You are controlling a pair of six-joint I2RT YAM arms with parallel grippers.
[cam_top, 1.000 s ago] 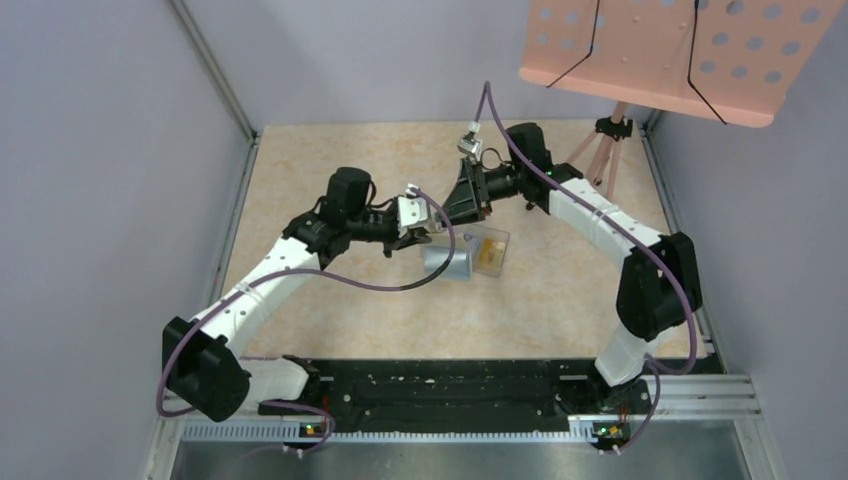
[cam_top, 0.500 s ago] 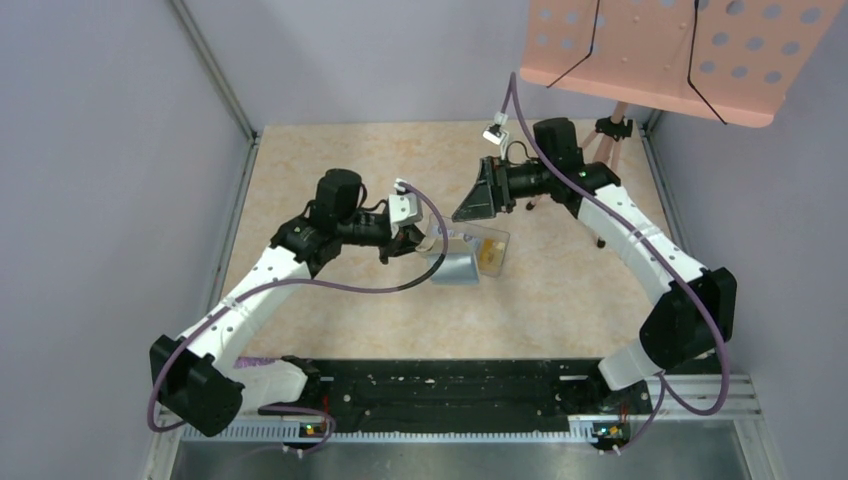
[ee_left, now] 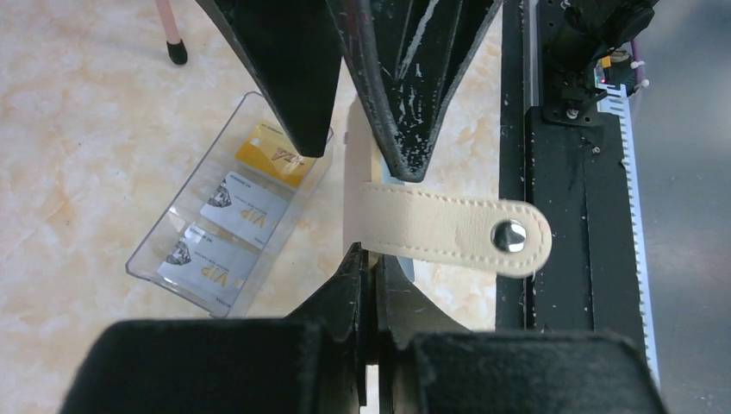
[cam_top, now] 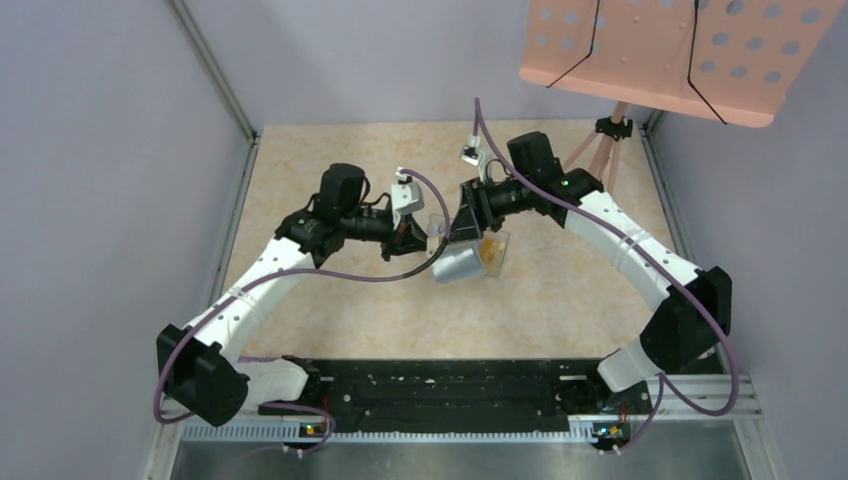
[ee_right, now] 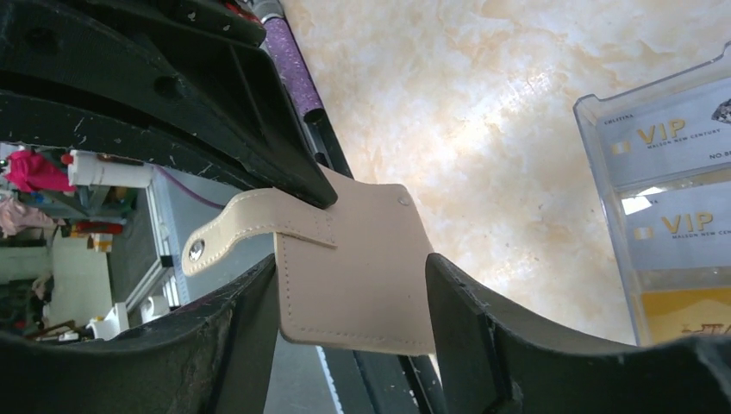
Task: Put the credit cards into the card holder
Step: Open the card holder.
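- The card holder [ee_right: 358,233] is held on edge above the table [ee_left: 78,155], just beside the card tray, where the two arms meet. Its tan face is turned to the right wrist camera.
- Its strap [ee_left: 440,231] is unfastened and sticks out free, with the metal snap showing at its end. I cannot tell whether the pocket itself is open.
- The left gripper [ee_left: 369,257] has its jaws pressed together on one edge of the holder and carries it alone.
- The right gripper [ee_right: 352,267] has its fingers spread, and the holder shows between them. From the left wrist, one finger stands clear of the holder and the other lies close to the root of the strap. Whether either one touches it cannot be told.
- The credit cards are not yet in the holder. One yellow card [ee_left: 271,155] and two silver cards [ee_left: 244,204] [ee_left: 207,263] lie flat in a row in a clear tray [ee_left: 191,183] on the table.
- Judged from this, the step in hand is handing the holder from the left gripper to the right. No card has been picked up.
- The next move probably calls for the right fingers to close on the holder and the left pinch to let go. The left fingers must then go down into the tray for a card.
- That will be awkward, because the cards are thin, lie flat and have walls on both sides. A finger will have to lift an edge before it can pinch.
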